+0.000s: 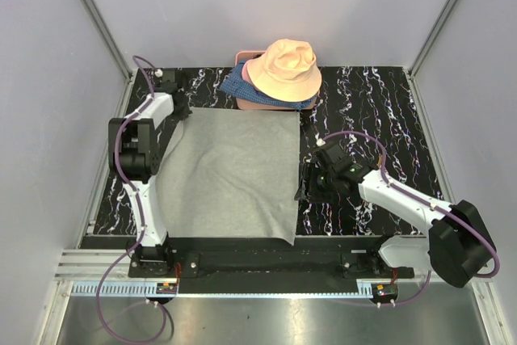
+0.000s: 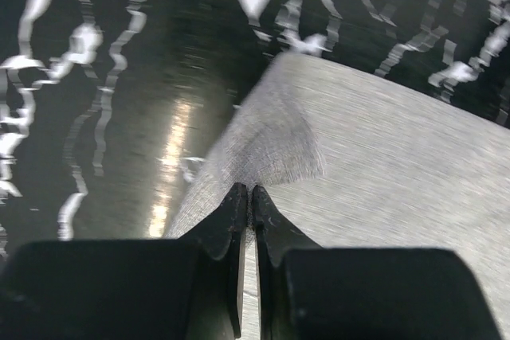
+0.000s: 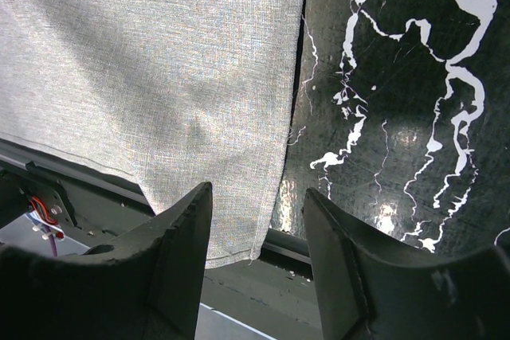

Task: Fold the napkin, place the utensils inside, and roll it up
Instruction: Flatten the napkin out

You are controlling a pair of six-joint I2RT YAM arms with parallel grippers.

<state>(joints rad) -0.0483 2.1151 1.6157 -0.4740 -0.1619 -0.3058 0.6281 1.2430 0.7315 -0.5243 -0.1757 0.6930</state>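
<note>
The plain light-grey cloth napkin lies spread on the black white-veined worktop, its near edge reaching past the worktop's front. The left end effector is clenched on the napkin's far-left corner, puckering the cloth. The right end effector hangs released over the right edge, near the front corner.

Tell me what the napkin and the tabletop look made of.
The napkin: woven cloth, matte grey, perhaps linen-like; a fine crosshatch weave shows. The tabletop: hard, glossy black sheet with white marble veining, likely printed; lamp glare reflects off it.
</note>
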